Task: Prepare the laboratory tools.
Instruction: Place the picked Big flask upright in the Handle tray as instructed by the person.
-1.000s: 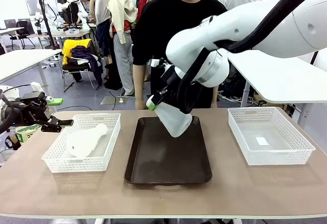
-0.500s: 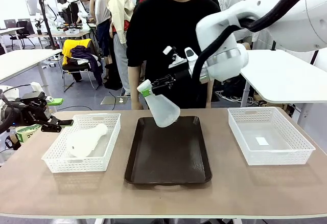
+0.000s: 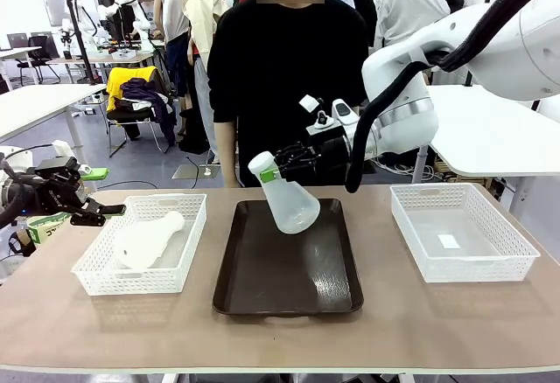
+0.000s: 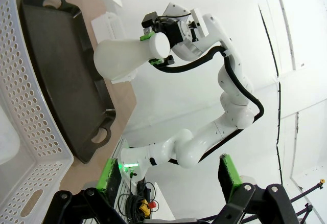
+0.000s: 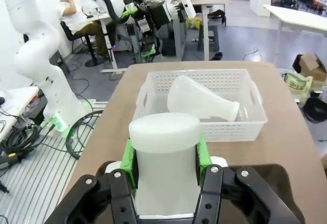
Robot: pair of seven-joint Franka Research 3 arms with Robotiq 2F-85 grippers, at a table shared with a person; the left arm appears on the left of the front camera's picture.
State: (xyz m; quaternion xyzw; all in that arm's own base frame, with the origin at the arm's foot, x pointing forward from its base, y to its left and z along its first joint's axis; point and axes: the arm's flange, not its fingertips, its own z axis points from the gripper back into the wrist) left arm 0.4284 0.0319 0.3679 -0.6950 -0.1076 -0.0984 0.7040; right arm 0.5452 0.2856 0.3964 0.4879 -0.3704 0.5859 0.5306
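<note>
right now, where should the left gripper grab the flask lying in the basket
Probably the narrow neck, coming from above with the jaws across it. The flask lies on its side in the basket, neck toward the tray side. The basket walls block a sideways approach, and the wide base looks too broad for the left gripper.

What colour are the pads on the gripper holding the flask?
Green, clearest in the right wrist view, where the pads clamp the flask at its neck.
</note>
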